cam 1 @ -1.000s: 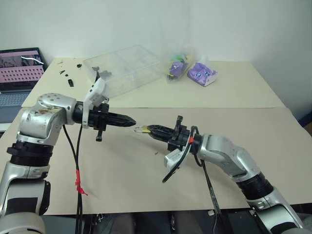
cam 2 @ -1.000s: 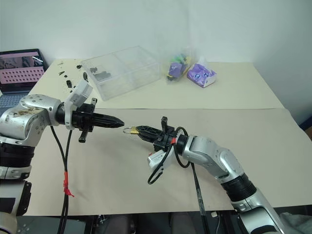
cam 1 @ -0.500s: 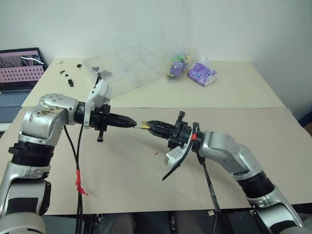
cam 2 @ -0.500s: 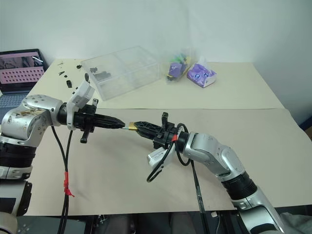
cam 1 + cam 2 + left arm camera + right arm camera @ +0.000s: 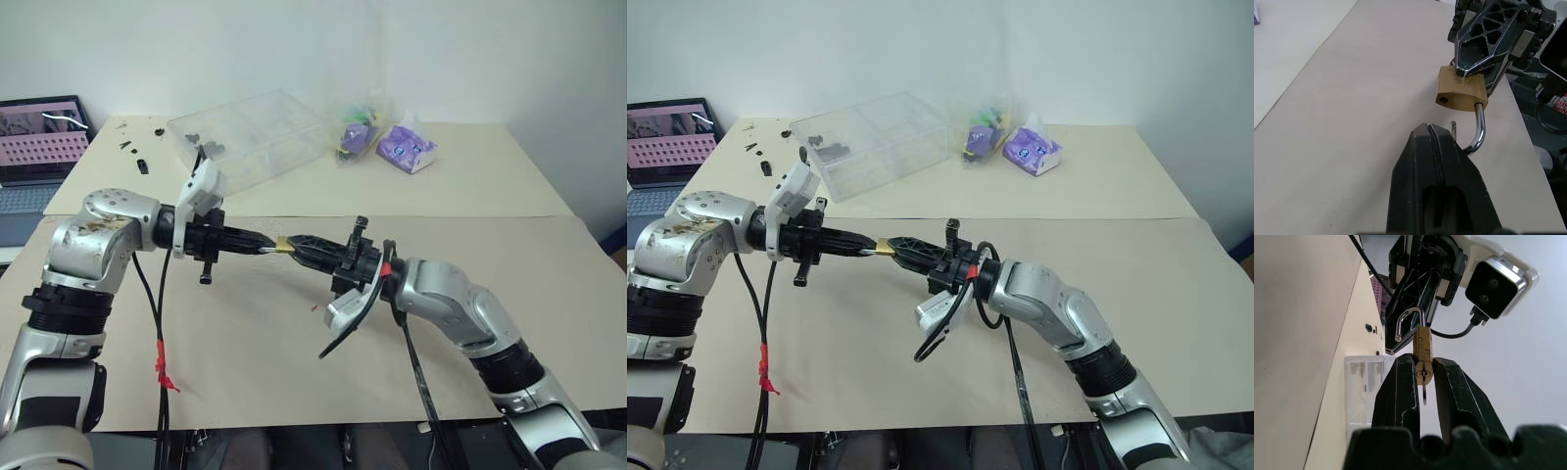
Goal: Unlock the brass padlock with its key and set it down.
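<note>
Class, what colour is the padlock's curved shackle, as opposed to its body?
Shiny silver; the brass padlock body is yellow-gold. The shackle shows best in the left wrist view.

Open paper-covered table (image 5: 294, 372) under both arms, clear plastic box (image 5: 250, 137) and bags (image 5: 382, 142) well behind, laptop (image 5: 39, 147) at far left

The padlock (image 5: 1423, 352) is sitting partly hidden between the right gripper (image 5: 1423, 374)'s fingers, its key (image 5: 1424, 392) barely showing. Small dark bits (image 5: 137, 157) by the clear box (image 5: 250, 137) are staying too tiny to identify.
</note>
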Robot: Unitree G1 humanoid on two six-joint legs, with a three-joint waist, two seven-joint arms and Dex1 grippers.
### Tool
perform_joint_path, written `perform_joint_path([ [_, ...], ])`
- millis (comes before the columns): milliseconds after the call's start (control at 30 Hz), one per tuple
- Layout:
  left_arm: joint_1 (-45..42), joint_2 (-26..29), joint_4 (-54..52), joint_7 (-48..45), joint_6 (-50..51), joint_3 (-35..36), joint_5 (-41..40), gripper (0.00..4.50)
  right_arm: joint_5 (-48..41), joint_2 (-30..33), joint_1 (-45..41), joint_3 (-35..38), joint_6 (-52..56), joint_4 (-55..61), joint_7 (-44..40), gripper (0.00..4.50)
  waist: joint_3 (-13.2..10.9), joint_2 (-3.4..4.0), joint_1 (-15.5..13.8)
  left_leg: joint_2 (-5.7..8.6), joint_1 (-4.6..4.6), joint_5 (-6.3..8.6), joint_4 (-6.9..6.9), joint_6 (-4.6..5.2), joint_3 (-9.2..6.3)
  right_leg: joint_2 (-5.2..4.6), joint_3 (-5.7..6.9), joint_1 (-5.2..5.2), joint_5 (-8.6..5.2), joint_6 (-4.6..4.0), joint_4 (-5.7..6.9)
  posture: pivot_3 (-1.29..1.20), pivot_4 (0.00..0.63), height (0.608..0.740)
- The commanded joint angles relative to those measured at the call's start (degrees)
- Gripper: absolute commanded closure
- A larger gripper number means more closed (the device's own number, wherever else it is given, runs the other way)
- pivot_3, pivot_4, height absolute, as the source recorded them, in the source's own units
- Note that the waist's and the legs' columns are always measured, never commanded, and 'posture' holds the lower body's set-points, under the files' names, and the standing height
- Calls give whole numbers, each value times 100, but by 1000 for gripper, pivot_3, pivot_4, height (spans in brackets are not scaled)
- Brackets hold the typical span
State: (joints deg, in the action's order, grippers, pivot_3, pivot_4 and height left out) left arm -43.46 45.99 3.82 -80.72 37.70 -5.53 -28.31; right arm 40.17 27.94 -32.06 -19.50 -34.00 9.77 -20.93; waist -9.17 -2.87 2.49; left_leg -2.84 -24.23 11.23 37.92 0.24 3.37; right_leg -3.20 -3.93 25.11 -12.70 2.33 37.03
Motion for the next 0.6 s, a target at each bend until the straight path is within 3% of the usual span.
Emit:
perform_joint_path([
  [33,-121,18,-67,19,-79,99,0,4482,-57,-40,-147,131,96,-31,101,4413,0,0,-1,0,0,0,0,0,0,0,0,0,0,0,0,0,150,740],
  [600,-204,5,-34,120,-38,104,-23,4482,105,-25,-212,99,127,-382,262,4413,0,0,0,0,0,0,0,0,0,0,0,0,1,-1,0,0,150,740],
])
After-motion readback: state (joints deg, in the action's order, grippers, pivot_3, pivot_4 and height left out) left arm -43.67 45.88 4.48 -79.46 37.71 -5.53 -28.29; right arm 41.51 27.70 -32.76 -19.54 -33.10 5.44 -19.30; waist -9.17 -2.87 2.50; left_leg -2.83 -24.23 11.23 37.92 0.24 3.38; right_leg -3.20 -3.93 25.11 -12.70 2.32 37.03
